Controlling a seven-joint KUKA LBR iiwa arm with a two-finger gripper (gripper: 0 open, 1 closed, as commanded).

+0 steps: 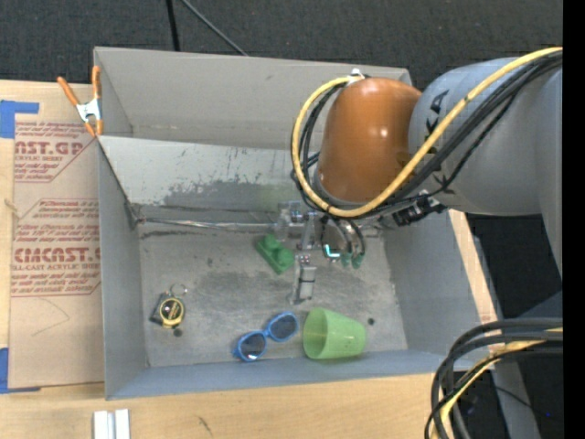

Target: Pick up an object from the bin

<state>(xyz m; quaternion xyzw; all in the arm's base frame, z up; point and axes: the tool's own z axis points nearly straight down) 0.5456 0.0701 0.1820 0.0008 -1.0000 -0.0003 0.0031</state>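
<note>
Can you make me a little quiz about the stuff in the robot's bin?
1. Pick one: what lies right next to the blue sunglasses?
A) a red ball
B) a light green cup
C) a banana

2. True or false: the light green cup lies on its side.

3. Fill in: the gripper hangs beside a small piece in the middle of the bin. The piece's colour is dark ____.

Key: 1 B; 2 true; 3 green.
</note>
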